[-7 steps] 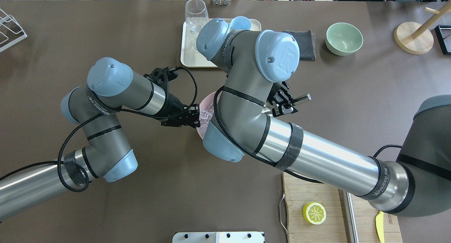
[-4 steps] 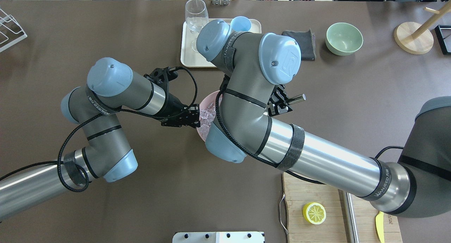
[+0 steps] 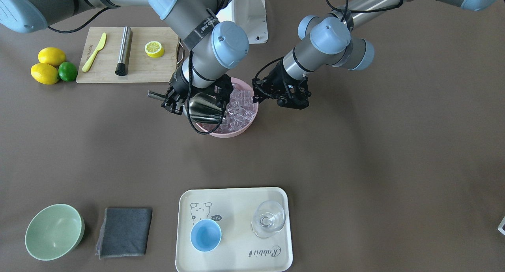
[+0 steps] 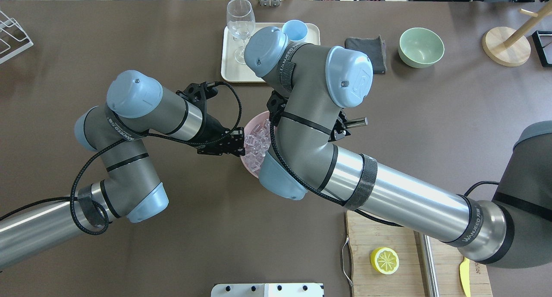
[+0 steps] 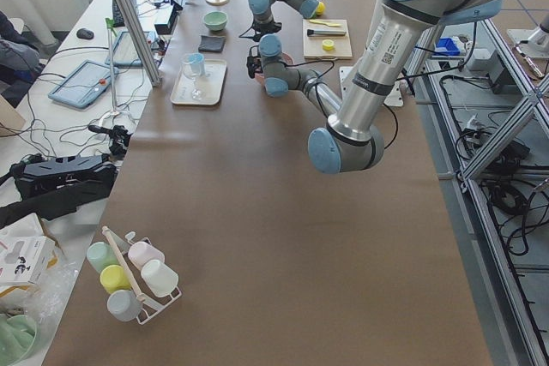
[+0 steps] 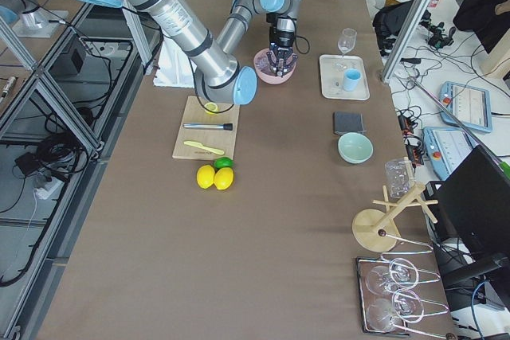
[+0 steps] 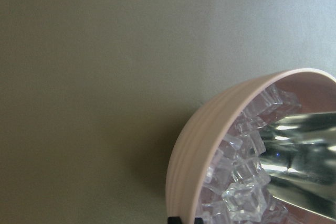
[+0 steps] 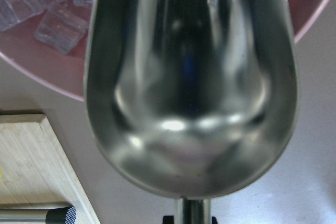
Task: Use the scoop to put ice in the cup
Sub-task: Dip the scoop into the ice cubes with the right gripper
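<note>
My right gripper (image 3: 170, 100) is shut on the handle of the steel scoop (image 3: 203, 108). The scoop's trough is tipped down into the pink bowl (image 3: 230, 133) and is empty in the right wrist view (image 8: 189, 77). The bowl holds many clear ice cubes (image 3: 241, 105), which also show in the left wrist view (image 7: 241, 187). My left gripper (image 4: 236, 145) is shut on the bowl's rim (image 7: 184, 171) on the side away from the scoop. The light-blue cup (image 3: 205, 235) stands empty on the white tray (image 3: 236, 201), far from both grippers.
A clear glass (image 3: 268, 220) shares the tray. A grey cloth (image 3: 124, 231) and a pale green bowl (image 3: 54, 231) lie beside it. A cutting board (image 3: 138, 68) holds a lemon half, a yellow knife and a steel rod. Lemons and a lime (image 3: 68, 71) sit beside the board.
My right arm has shifted and the scoop's handle has moved toward the bowl, pushing the trough further in. More ice shows in the overhead view. My left gripper has not moved.
</note>
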You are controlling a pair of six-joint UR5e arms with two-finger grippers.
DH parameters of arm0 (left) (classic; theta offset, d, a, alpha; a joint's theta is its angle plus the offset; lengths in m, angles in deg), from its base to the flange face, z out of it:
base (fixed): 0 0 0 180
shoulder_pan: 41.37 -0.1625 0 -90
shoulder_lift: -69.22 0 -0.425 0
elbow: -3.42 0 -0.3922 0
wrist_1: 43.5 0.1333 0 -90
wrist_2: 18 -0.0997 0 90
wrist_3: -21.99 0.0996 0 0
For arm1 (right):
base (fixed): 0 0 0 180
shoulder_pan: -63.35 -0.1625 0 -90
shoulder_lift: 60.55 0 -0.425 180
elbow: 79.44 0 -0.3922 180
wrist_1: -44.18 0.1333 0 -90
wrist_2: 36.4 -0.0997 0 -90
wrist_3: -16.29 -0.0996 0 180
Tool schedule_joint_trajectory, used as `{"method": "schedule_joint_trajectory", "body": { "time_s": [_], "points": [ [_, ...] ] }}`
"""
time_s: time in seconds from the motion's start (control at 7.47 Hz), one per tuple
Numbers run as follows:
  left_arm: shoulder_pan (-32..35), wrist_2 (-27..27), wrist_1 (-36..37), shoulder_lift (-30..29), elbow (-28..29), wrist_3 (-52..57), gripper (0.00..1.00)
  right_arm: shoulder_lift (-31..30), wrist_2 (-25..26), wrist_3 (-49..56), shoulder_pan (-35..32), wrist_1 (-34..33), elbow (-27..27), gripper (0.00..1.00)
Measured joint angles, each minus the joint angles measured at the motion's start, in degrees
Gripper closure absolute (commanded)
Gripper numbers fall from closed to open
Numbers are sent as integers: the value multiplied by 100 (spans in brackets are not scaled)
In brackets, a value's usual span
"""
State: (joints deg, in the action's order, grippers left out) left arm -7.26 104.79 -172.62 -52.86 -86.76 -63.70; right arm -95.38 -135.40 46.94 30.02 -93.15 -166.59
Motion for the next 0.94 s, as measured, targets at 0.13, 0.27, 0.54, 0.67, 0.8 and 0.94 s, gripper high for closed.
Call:
{"method": "schedule_joint_trajectory", "body": {
  "time_s": [0.13,0.27,0.54,0.67,0.8,0.94],
  "points": [
    [0,0,0,4,0,0,82,-23,-41,-76,2,83,-13,100],
    [-3,0,2,7,-2,0,82,-50,-108,-132,2,135,-53,100],
    [-39,-4,14,9,-28,0,82,-115,-188,-284,23,349,-80,100],
    [-57,-7,17,9,-31,0,82,-135,-200,-316,40,387,-69,100],
    [-66,-8,18,9,-34,0,82,-138,-205,-344,72,404,-55,100],
    [-69,-9,18,8,-39,0,82,-138,-215,-449,118,434,-33,100]
  ]
}}
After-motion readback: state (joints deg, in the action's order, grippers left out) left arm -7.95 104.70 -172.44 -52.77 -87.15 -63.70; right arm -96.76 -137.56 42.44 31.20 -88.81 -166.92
